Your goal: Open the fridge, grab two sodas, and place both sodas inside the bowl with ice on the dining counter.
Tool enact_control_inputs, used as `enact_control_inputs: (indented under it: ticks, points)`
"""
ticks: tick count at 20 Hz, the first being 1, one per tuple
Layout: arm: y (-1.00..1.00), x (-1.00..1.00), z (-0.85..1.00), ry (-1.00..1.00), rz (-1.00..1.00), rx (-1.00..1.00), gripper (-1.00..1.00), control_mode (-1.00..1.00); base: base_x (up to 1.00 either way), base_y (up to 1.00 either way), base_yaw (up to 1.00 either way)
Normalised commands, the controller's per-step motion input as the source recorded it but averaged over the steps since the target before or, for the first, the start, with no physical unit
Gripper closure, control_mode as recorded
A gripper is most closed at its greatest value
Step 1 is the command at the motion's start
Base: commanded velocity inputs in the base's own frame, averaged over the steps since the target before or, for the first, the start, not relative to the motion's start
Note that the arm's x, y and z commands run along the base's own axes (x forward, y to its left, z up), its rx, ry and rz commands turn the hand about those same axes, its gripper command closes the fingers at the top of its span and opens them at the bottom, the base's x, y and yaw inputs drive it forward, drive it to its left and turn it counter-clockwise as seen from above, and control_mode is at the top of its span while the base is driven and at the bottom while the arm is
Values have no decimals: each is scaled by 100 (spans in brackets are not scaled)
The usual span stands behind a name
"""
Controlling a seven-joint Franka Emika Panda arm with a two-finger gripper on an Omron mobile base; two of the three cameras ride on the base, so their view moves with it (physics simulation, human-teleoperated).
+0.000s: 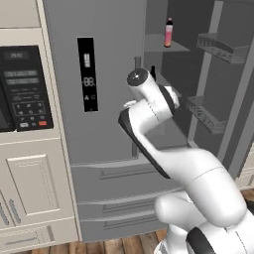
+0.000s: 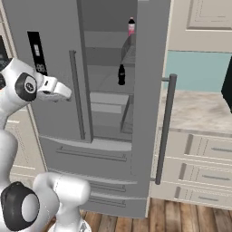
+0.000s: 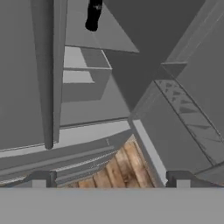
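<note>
While its fingers stand wide apart and empty, the claw (image 3: 109,181) faces the open right half of the fridge (image 1: 114,44). Inside, the dark bottle (image 2: 121,75) stands on a middle shelf; the pink bottle (image 2: 131,26) stands on the shelf above. Beyond the open door (image 2: 152,90) lies a beige tabletop (image 2: 199,111).

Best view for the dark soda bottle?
Right base view: the dark soda bottle stands whole and unblocked on the middle fridge shelf. In the left base view its top peeks from behind the arm. The hand view catches its lower part.
</note>
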Motion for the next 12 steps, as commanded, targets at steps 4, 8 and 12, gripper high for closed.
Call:
enact_control_inputs:
  ticks: [4, 8, 12]
  points:
    - [30, 43, 0, -9, 20, 25, -100, -100, 0, 0, 0]
    - [3, 40, 0, -5, 21, 15, -100, -100, 0, 0, 0]
    - [0, 40, 0, -3, 21, 2, -100, -100, 0, 0, 0]
